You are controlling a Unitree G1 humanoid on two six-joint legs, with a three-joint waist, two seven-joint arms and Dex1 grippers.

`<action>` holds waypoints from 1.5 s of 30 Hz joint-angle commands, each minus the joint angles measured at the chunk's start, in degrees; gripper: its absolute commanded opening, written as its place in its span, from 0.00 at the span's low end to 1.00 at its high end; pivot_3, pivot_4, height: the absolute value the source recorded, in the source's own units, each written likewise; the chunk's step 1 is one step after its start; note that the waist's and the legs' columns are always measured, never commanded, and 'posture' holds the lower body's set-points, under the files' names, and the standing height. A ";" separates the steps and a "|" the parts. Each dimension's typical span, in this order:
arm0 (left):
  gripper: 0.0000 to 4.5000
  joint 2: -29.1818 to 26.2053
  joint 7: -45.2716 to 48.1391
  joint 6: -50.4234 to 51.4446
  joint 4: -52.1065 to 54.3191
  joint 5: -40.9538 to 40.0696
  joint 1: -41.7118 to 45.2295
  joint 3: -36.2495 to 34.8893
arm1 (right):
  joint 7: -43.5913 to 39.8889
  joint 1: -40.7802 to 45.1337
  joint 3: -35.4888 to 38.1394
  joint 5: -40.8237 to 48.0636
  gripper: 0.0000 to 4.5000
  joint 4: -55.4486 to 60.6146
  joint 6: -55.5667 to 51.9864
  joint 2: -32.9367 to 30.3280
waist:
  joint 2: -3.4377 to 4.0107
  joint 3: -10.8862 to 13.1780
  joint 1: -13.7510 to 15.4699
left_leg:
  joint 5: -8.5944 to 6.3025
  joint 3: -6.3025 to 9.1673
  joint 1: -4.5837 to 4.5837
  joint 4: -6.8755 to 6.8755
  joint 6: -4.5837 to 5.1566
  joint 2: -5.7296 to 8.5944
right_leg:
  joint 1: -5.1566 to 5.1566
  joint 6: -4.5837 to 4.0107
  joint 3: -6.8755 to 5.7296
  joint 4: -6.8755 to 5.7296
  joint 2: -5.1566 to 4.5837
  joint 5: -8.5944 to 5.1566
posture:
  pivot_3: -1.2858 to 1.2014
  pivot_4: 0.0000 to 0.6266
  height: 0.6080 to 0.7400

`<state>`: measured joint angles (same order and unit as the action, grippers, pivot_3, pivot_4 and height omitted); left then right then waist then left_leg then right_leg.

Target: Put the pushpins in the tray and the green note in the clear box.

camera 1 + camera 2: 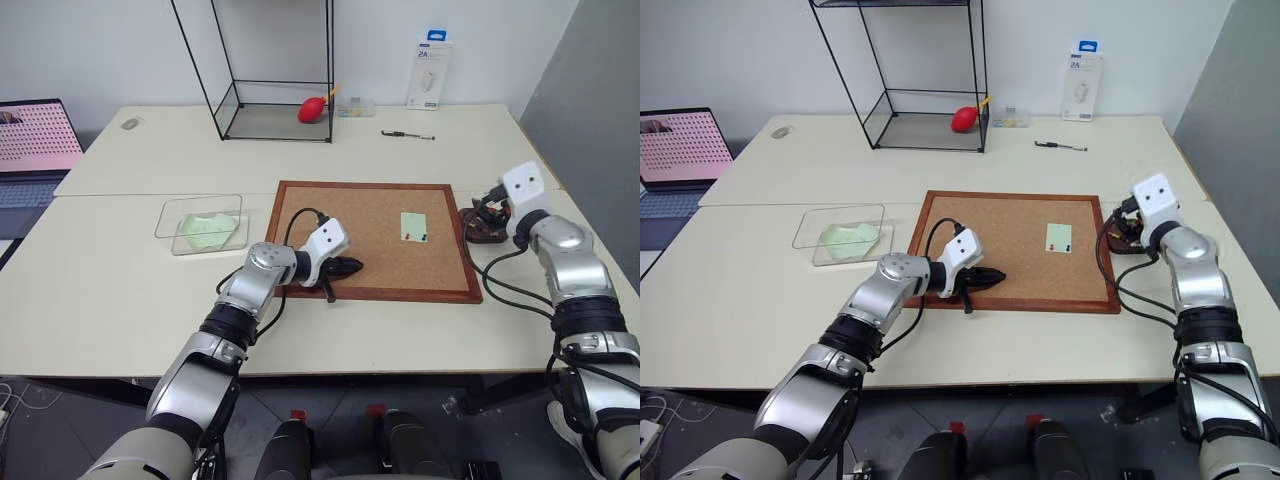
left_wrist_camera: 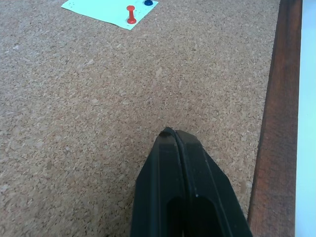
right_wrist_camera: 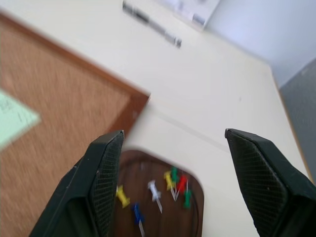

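You've got two pushpins (image 2: 131, 14) on the green note (image 1: 414, 227), far right on the corkboard (image 1: 376, 240); about seven lie in the tray (image 3: 193, 196), right of the board. One clear box (image 1: 200, 224) left. Left gripper (image 2: 171, 132) sits low over the board's near edge, pinched closed, empty. Right gripper (image 3: 173, 143) hovers above the tray, fingers wide apart, empty.

The small pale-green paper note (image 1: 414, 226) lies on the wood-framed corkboard (image 1: 377, 291); the shallow dark-brown tray (image 1: 478, 225) sits right, the transparent plastic box (image 1: 199, 223) left
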<state>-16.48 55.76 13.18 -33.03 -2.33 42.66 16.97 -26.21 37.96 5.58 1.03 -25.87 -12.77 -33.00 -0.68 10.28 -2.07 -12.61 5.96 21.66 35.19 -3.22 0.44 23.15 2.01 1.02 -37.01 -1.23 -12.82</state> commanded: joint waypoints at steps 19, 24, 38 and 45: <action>0.00 -1.10 -0.14 2.22 -3.20 3.43 -2.95 2.52 | 0.68 -7.97 -3.19 5.04 0.77 8.17 -2.45 12.62 | 0.09 -0.07 0.02 | 0.00 0.00 -0.03 0.00 0.00 -0.01 | 0.01 0.00 -0.01 -0.01 0.01 0.00 | 0.52 0.24 1.00; 0.00 -1.18 -0.23 2.23 -3.02 3.43 -3.18 2.50 | 0.82 -5.85 -2.93 4.70 0.57 3.03 0.04 13.27 | 0.09 -0.07 -0.01 | 0.00 0.00 -0.03 -0.01 0.00 -0.01 | 0.01 0.00 -0.01 -0.01 0.02 -0.01 | 0.52 0.24 1.00; 0.00 -1.32 -0.43 2.32 -2.85 3.55 -3.64 2.53 | -1.65 -5.31 -3.33 6.06 0.02 3.92 0.36 13.45 | 0.10 -0.07 -0.29 | 0.00 0.00 -0.03 -0.01 0.00 -0.01 | 0.01 0.00 0.00 -0.01 0.02 0.00 | 0.52 0.24 1.00; 0.00 -1.28 -0.78 2.29 -3.29 4.14 -3.55 3.00 | -2.66 -6.42 -2.64 8.10 0.02 10.25 -0.35 13.79 | 0.10 -0.07 -0.29 | 0.00 0.01 0.00 -0.02 0.00 -0.02 | 0.04 -0.01 -0.01 0.00 0.02 -0.01 | 0.52 0.24 1.00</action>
<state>-17.07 55.63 13.14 -32.03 -2.25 41.89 16.88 -27.77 30.29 1.21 6.81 -22.22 -14.48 -19.24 -0.58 10.21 -2.36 -12.61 5.97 21.66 35.17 -3.21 0.42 23.18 2.00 1.01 -37.01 -1.21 -12.83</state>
